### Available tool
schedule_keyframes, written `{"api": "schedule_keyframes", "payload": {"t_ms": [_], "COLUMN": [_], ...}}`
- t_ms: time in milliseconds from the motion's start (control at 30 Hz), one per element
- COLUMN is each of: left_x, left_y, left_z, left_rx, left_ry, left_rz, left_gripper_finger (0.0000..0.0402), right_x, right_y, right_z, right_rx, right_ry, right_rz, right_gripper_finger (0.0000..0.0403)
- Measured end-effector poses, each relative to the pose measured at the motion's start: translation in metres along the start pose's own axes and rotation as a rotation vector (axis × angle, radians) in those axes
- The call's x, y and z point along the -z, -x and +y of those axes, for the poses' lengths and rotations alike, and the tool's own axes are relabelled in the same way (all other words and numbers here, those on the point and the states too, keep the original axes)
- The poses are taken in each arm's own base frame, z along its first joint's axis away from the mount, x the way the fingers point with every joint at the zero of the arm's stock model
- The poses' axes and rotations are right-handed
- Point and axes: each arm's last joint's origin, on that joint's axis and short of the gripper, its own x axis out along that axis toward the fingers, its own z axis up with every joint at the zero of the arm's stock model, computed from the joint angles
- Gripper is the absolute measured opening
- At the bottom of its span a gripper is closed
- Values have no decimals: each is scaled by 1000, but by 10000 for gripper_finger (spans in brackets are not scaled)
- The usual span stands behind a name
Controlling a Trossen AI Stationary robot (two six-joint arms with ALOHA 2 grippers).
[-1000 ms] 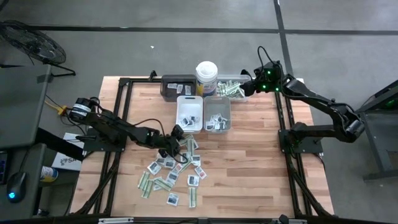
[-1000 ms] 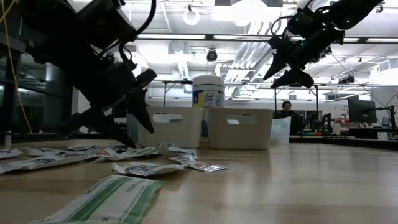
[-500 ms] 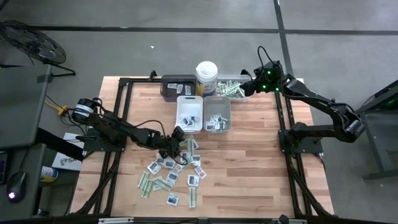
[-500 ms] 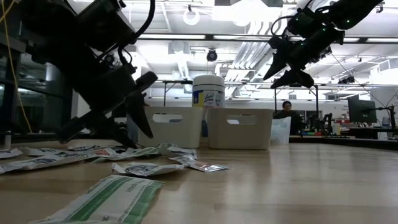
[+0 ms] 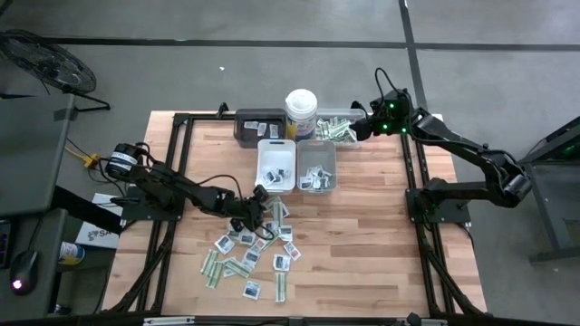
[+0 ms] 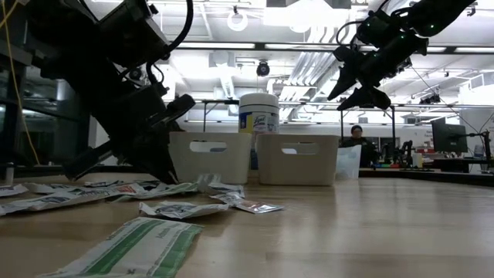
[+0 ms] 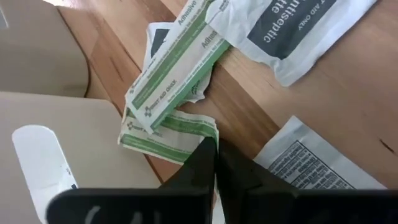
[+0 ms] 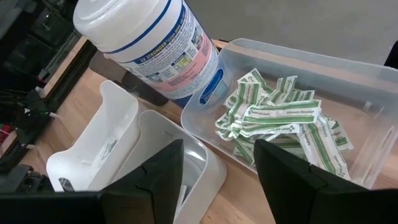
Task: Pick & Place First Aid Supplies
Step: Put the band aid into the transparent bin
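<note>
The left claw (image 7: 212, 149) is shut tight, its tips down on a green-and-white strip (image 7: 169, 129) just beside the white tray (image 5: 276, 166). The right claw (image 8: 216, 163) hangs open over the clear tray (image 8: 348, 81) of strips.

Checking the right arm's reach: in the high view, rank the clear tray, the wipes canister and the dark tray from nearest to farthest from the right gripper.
From the right gripper:
1. Clear tray, right beneath it.
2. Wipes canister, toward the table's middle.
3. Dark tray, beyond the canister.
</note>
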Motion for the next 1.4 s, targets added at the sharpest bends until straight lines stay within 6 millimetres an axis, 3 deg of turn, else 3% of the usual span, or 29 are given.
{"api": "schedule_keyframes", "payload": {"t_ms": [367, 700, 1133, 1400], "left_x": [-21, -39, -94, -111], "left_y": [8, 25, 78, 101], "left_z": [25, 48, 85, 108], "left_rx": [-13, 104, 86, -12], "left_ry": [-76, -143, -342, -411], "left_rz": [-13, 39, -7, -11], "left_gripper_finger": [1, 0, 0, 0], "right_x": [1, 1, 1, 1], "right_y": [0, 0, 0, 0], "right_z": [0, 1, 1, 1], "right_rx": [-18, -33, -39, -48], "right_ry": [-1, -7, -24, -28], "right_rz": [13, 20, 23, 27], "right_gripper_finger": [190, 190, 190, 190]}}
